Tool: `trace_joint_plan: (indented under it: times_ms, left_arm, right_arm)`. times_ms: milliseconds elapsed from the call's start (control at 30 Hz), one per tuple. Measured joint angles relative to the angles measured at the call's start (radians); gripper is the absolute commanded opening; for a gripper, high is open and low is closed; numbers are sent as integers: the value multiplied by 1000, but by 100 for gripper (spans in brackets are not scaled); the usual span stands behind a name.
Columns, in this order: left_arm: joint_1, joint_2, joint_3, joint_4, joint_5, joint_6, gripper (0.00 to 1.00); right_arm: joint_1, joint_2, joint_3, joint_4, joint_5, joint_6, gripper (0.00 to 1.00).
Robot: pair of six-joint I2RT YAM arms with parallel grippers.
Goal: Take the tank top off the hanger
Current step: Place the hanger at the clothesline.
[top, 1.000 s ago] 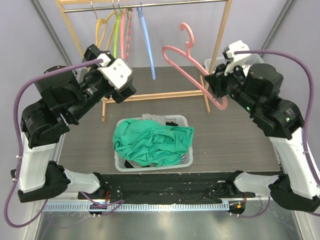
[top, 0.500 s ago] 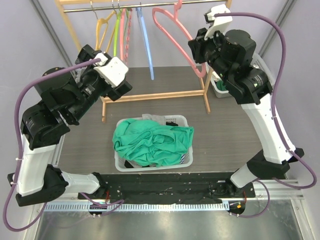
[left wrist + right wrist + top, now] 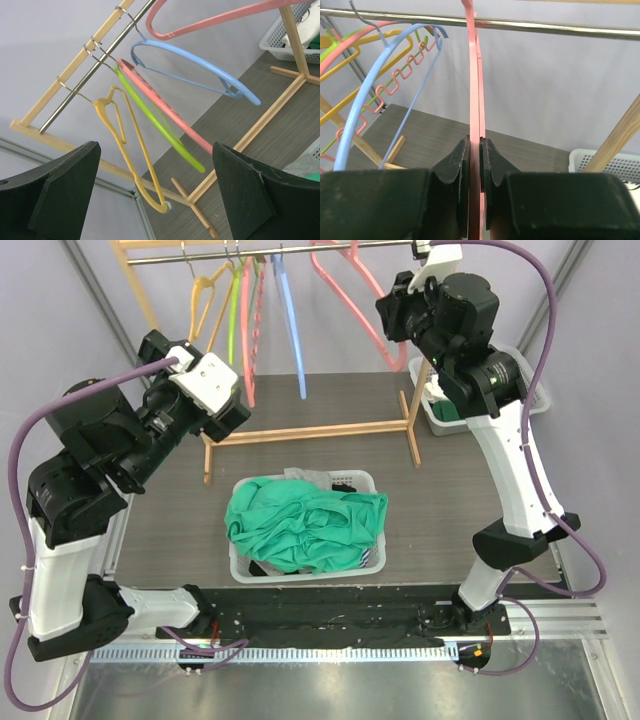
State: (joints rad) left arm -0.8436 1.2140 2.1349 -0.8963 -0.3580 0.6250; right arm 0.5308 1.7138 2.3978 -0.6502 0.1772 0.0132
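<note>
Pink hanger (image 3: 474,75) at the rail (image 3: 545,25)
My right gripper (image 3: 475,147) pinches it, my left gripper (image 3: 155,165) gapes empty; near-edge basket (image 3: 238,562) holds the tank top (image 3: 300,525).

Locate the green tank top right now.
In the top view, the green tank top lies bunched in the white basket mid-table, just on the near side of the wooden rack base rail.
</note>
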Motion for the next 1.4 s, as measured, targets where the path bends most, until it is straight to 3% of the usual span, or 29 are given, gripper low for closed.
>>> trace_joint_plan:
  times_ms: [233, 1033, 1067, 1133, 1167, 1267, 1333, 1400]
  left_arm:
    - [22, -1, 0, -8, 28, -37, 100]
    - [61, 3, 5, -45, 100, -106, 99]
    - [64, 3, 5, -46, 102, -111, 99]
    - [68, 3, 5, -47, 105, -119, 100]
    - [72, 3, 5, -48, 107, -124, 100]
    - [81, 5, 5, -47, 105, -146, 100]
    - [85, 7, 5, -48, 95, -157, 100]
    - [86, 8, 2, -50, 72, -174, 100]
  right_arm:
    - [-55, 21, -8, 3, -66, 57, 1]
    - [-61, 55, -105, 0, -164, 126, 1]
    - [-58, 55, -106, -1, -169, 125, 7]
    - [-50, 55, -106, 0, -174, 124, 30]
    - [-42, 55, -106, 2, -175, 123, 57]
    - [-24, 53, -113, -3, -182, 122, 90]
    - [-15, 39, -138, -3, -183, 118, 100]
    - [-11, 11, -186, -8, -184, 111, 100]
